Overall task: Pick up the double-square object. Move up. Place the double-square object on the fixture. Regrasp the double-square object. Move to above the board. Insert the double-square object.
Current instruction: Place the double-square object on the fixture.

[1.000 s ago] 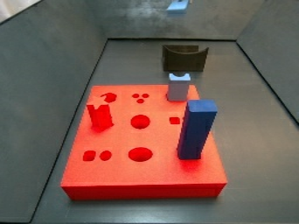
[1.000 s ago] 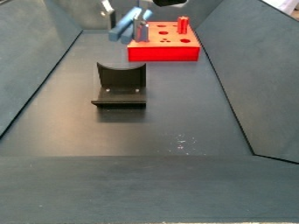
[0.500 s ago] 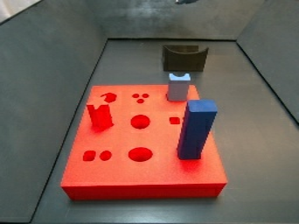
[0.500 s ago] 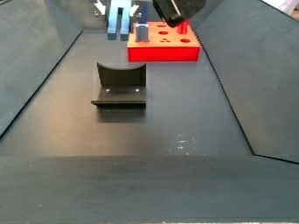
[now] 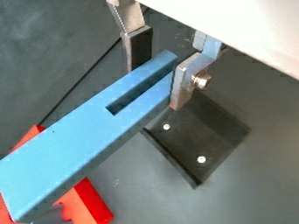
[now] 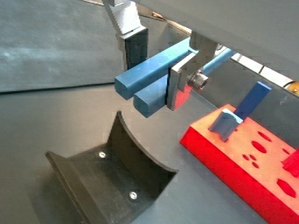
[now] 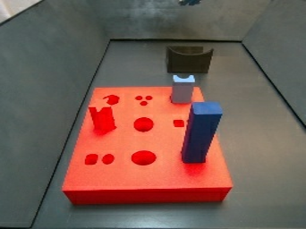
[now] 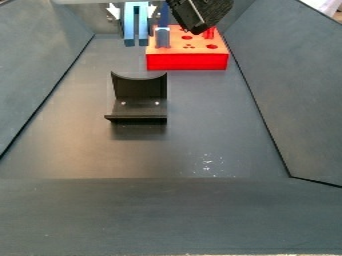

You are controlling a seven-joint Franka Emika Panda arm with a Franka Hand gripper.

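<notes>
— Right, where is the gripper (image 6: 158,59) sitting at the moment?

— I am seeing it hanging high above the floor; in a side view it is showing at about 12 o'clock of the frame (image 8: 134,20). Its silver fingers (image 5: 191,77) are clamping the double-square object (image 5: 100,129) between their pads, in both wrist views.

— And the bar itself?

— It is lying tilted in the grip, sticking out long to one side, well clear of everything below (image 6: 156,76).

— What is lying underneath?

— I am looking down on the fixture (image 6: 111,171) (image 8: 136,98), standing on the dark floor below the bar. In a side view it is sitting at 6 o'clock of the gripper. The board (image 8: 190,52) is lying at about 1 o'clock from the fixture, with a tall blue block (image 7: 199,132) and a pale peg (image 7: 182,89) standing in it.
</notes>
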